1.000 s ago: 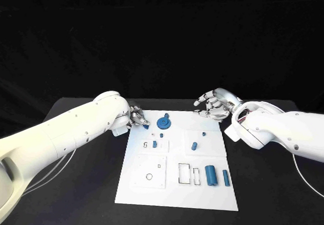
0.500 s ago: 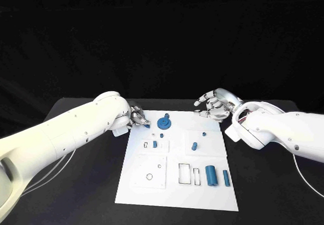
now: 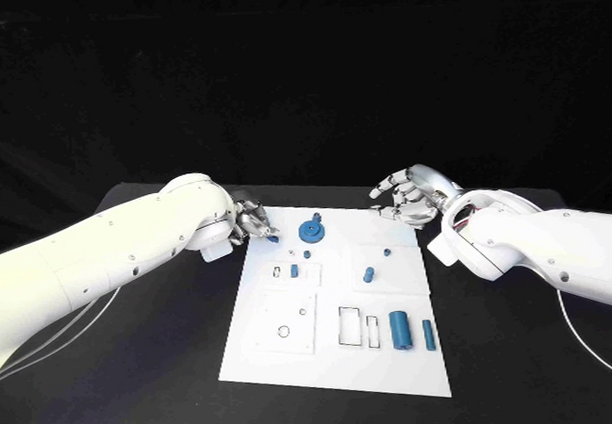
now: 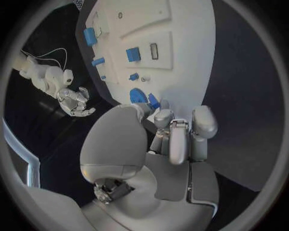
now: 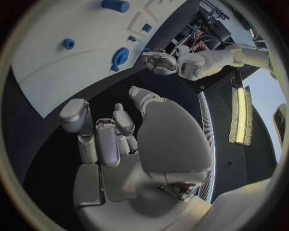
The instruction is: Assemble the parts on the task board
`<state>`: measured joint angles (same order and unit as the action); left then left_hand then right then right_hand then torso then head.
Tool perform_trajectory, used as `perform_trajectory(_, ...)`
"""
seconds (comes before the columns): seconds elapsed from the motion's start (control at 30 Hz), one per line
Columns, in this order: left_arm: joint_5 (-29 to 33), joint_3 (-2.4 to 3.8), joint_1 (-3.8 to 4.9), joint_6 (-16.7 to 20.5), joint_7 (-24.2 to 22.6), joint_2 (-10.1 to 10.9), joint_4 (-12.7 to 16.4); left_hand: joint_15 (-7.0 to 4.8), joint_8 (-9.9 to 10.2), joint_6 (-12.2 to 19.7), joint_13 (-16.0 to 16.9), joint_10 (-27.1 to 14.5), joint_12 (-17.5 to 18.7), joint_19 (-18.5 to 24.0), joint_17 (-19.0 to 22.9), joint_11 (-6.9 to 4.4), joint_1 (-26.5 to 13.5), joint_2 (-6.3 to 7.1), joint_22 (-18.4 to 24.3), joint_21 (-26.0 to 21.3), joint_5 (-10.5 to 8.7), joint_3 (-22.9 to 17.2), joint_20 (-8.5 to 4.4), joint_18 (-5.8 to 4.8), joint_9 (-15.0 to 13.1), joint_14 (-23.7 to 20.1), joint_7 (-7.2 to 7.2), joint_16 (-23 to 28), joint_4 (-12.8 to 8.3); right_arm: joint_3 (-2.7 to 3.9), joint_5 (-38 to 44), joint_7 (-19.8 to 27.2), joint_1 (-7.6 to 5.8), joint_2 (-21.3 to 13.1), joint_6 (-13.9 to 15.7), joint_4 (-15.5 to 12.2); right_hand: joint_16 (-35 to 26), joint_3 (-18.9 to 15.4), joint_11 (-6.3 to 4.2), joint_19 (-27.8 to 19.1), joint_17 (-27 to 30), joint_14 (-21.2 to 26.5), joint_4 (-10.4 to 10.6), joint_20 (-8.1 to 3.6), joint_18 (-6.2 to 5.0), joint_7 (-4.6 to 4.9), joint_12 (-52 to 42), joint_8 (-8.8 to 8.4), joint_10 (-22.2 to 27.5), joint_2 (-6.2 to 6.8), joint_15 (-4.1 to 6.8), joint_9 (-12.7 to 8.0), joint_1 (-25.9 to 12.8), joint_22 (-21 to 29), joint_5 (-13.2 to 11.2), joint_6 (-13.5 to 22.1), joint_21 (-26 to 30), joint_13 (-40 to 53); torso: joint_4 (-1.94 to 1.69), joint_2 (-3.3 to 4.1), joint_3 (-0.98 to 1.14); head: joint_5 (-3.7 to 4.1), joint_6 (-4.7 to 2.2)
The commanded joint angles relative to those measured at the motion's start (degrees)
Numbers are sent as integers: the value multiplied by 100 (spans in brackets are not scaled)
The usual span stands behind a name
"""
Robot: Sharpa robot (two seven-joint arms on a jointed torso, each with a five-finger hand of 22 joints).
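White plastic, your task board [image 3: 401, 363] lies mid-table with blue parts scattered on it: a round gear-like part [image 3: 310, 233] at the far end, two cylinders [image 3: 398, 330] lying near the right edge. Your left hand [image 3: 254, 223] sits at the board's far left corner, fingers pinching a small blue part [image 4: 154, 101] just left of the gear. Your right hand [image 3: 409, 197] hovers off the far right corner, fingers curled apart and holding nothing.
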<state>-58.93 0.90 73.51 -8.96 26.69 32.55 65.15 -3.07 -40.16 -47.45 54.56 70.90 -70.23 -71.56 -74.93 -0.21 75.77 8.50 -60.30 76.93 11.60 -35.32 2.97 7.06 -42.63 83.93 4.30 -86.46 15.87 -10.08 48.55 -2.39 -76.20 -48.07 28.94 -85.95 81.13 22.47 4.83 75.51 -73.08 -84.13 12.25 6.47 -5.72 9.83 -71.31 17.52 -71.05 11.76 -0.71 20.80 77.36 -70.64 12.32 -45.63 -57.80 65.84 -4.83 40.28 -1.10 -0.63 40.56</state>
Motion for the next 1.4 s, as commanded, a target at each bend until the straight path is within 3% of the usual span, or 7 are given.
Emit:
perform_trajectory(0.03, 43, 9, 8, 156, 30, 117, 242, -45, -34, -6, 12, 53, -21, -37, -858, -1, 12, 71, -7, 35, 1, -669, 1, -106, -453, 425, -29, -21, -629, 1, 56, 33, 1, -13, -23, -15, -34, 8, -6, -19, 4, -159, 35, -20, -88, -5, 12, 21, 21, 19, 39, -7, -6, 5, 28, 33, 37, 5, -37, -25, 3, 3, 19)
perform_trajectory(0.2, -32, 11, 8, 239, 32, 316, 598, -47, -39, -10, 24, 66, -29, -38, -856, -2, -5, 97, -8, 36, -1, -696, 0, -106, -459, 425, -31, -20, -640, 1, 56, 32, 1, -25, -22, -22, -34, 8, -6, -19, 4, -159, 35, -20, -88, -5, 12, 21, 21, 19, 39, -7, -6, 5, 28, 33, 37, 5, -58, -42, 3, 1, 35)
perform_trajectory(0.4, -138, 5, -1, 354, -25, 503, 963, -47, -42, -13, 18, 69, -26, -39, -858, -2, -37, 119, -11, 38, -8, -718, -1, -107, -464, 426, -32, -21, -635, 1, 56, 33, 3, -32, -26, -28, -34, 8, -6, -19, 4, -159, 35, -20, -88, -5, 12, 21, 21, 19, 39, -7, -6, 5, 28, 33, 37, 5, -52, -43, -3, -8, 45)
perform_trajectory(0.73, -1035, -74, -127, 961, -297, 776, 1503, -58, -67, -53, 103, 148, -83, -66, -852, -20, -95, 150, -50, 57, -3, -799, -7, -113, -482, 425, -52, -18, -638, 0, 56, 35, 5, -59, -23, -37, -34, 8, -6, -19, 4, -159, 35, -20, -88, -5, 12, 21, 21, 19, 39, -7, -6, 5, 28, 33, 37, 5, -81, -43, 2, -38, 84)
perform_trajectory(1.07, -1588, -203, -261, 1113, -410, 877, 1744, -63, -72, -63, 108, 161, -87, -79, -858, -26, -104, 172, -67, 66, -3, -835, -12, -116, -488, 428, -58, -22, -652, 0, 56, 36, 6, -78, -25, -43, -34, 8, -6, -19, 4, -159, 35, -20, -88, -5, 12, 21, 21, 19, 39, -7, -6, 5, 28, 33, 37, 5, -50, -30, 4, -67, 104)
perform_trajectory(1.4, -1532, -235, -335, 1117, -443, 945, 1816, -65, -77, -74, 99, 166, -82, -80, -853, -28, -129, 178, -68, 68, -10, -866, -15, -116, -492, 428, -61, -20, -642, 0, 56, 38, 7, -84, -26, -50, -34, 8, -6, -19, 4, -159, 35, -20, -88, -5, 12, 21, 21, 19, 39, -7, -6, 5, 28, 33, 37, 5, -52, -36, 12, -109, 126)
